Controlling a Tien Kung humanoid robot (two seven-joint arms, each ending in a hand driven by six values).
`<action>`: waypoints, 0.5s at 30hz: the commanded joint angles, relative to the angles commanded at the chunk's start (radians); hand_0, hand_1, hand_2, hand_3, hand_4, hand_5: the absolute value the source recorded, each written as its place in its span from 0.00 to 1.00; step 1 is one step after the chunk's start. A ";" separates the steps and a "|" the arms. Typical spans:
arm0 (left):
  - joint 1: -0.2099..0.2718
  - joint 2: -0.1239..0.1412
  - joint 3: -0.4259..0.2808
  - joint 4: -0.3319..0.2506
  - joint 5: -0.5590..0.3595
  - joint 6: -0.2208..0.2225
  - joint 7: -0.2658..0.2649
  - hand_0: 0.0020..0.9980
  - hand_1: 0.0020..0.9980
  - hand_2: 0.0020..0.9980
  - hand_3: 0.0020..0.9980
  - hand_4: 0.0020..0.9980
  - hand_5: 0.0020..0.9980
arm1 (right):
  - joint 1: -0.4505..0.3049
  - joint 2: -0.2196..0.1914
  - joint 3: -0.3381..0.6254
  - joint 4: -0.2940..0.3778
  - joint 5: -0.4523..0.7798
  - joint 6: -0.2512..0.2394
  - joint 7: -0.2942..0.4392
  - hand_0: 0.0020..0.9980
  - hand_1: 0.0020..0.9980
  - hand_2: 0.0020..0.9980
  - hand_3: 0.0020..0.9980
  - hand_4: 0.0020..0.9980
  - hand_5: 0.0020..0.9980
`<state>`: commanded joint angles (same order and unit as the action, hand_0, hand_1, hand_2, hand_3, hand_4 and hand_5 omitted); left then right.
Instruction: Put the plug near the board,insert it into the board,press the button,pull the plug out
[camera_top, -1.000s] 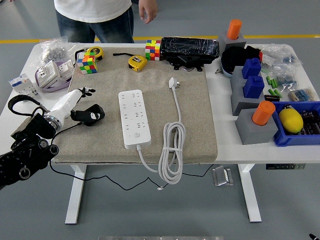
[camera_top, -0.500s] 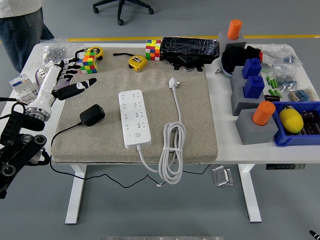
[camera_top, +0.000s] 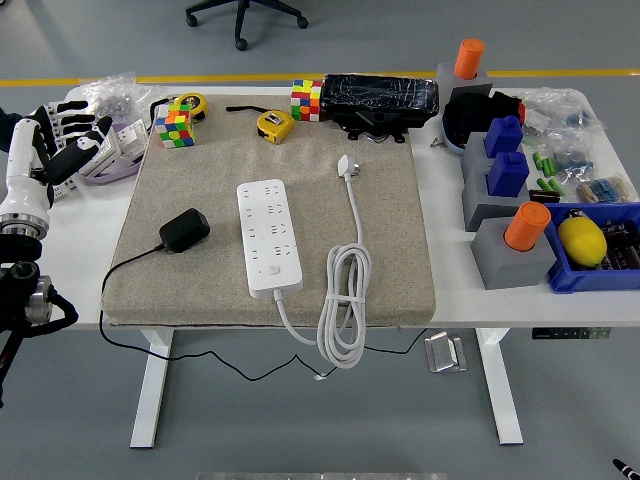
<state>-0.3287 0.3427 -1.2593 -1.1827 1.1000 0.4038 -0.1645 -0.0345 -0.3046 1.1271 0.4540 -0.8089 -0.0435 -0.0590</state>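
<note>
The black plug (camera_top: 184, 229) lies on the beige mat (camera_top: 390, 270) just left of the white board (camera_top: 268, 236), so the placing looks done; inserting, pressing the button (camera_top: 264, 268) and pulling out remain. It is a squat, matte adapter with a thin black cord trailing off the bench (camera_top: 455, 260) edge. The left hand (camera_top: 45, 150) hovers at the far left, fingers spread, empty

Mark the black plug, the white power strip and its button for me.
black plug (camera_top: 185, 229), head view, top of its body.
white power strip (camera_top: 268, 232), head view, middle of its socket face.
button (camera_top: 267, 269), head view, its centre, near end of the strip.
</note>
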 joint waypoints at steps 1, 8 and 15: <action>0.002 0.000 -0.004 -0.002 0.000 -0.001 0.001 0.54 0.61 0.58 0.62 0.82 0.30 | 0.001 0.001 -0.002 -0.002 0.001 0.000 0.000 0.59 0.66 0.63 0.56 0.97 0.57; 0.011 0.000 -0.025 -0.027 0.003 -0.009 0.007 0.54 0.61 0.58 0.62 0.82 0.32 | 0.003 0.001 -0.020 -0.012 0.006 0.000 0.000 0.59 0.67 0.63 0.56 0.97 0.57; 0.017 0.003 -0.035 -0.056 0.006 -0.012 0.010 0.53 0.61 0.58 0.62 0.82 0.32 | 0.007 -0.001 -0.028 -0.014 0.008 -0.001 0.001 0.59 0.66 0.63 0.56 0.97 0.58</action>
<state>-0.3120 0.3457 -1.2942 -1.2389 1.1059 0.3916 -0.1549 -0.0272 -0.3053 1.0994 0.4398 -0.8012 -0.0446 -0.0577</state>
